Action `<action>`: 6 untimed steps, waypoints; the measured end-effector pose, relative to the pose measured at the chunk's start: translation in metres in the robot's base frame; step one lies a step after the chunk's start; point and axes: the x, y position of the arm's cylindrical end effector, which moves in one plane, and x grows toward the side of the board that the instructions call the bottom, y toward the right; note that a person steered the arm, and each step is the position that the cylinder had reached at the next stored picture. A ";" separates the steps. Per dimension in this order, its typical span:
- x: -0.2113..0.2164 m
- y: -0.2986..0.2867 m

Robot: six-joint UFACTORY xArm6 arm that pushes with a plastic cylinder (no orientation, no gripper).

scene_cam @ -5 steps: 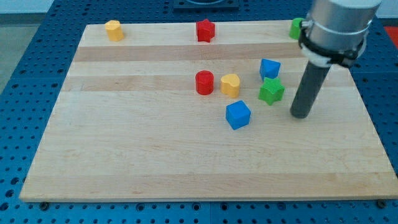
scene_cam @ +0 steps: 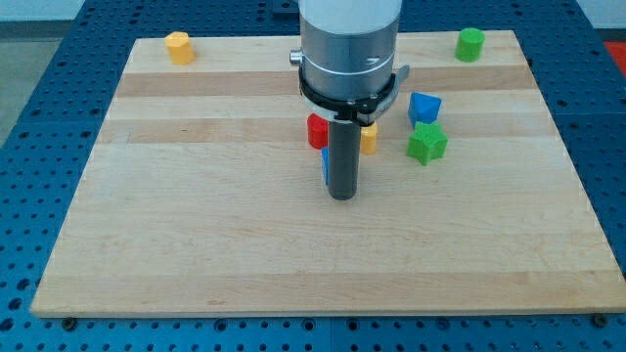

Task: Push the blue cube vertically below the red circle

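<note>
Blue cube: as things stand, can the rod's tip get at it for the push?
Probably yes. My tip stands right beside the blue cube, which shows only as a sliver at the rod's left edge, below the red cylinder. Nothing lies between them; actual contact is hidden.

- My rod hides most of the blue cube [scene_cam: 324,166]; only a sliver shows on its left.
- The red circle [scene_cam: 316,131] and a yellow block [scene_cam: 369,138] are partly covered.
- The arm housing [scene_cam: 349,44] is cut off at the view's top.
</note>
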 end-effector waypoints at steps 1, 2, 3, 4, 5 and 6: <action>-0.001 0.015; -0.010 0.030; -0.023 0.030; -0.030 0.027; -0.030 0.002; -0.029 -0.027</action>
